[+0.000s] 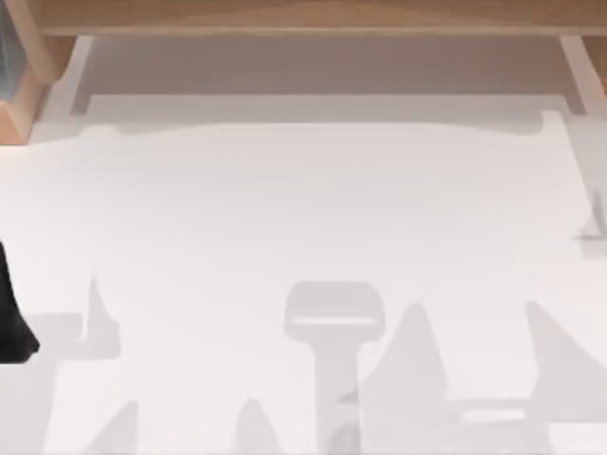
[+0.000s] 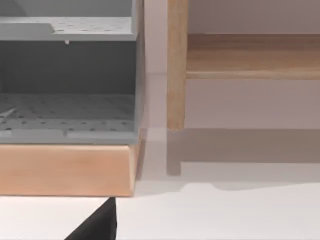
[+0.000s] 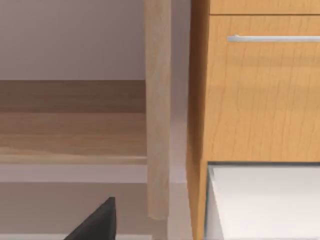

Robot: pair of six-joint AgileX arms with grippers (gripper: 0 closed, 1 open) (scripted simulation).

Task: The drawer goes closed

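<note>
Left gripper (image 1: 14,318) at left edge, jaw state cannot tell. Drawer (image 1: 322,66) lower right of right wrist view, pulled out from wooden frame (image 1: 303,14). Risk: off-centre push jams it.

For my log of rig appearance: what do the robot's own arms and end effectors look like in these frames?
Little is visible. In the top view a plain black, angular part of the left arm pokes in at the left edge. Each wrist view has a matte black, wedge-shaped piece of that arm's end effector at its bottom edge: left, right. No cables or markings can be seen. Fingers cannot be made out.
</note>
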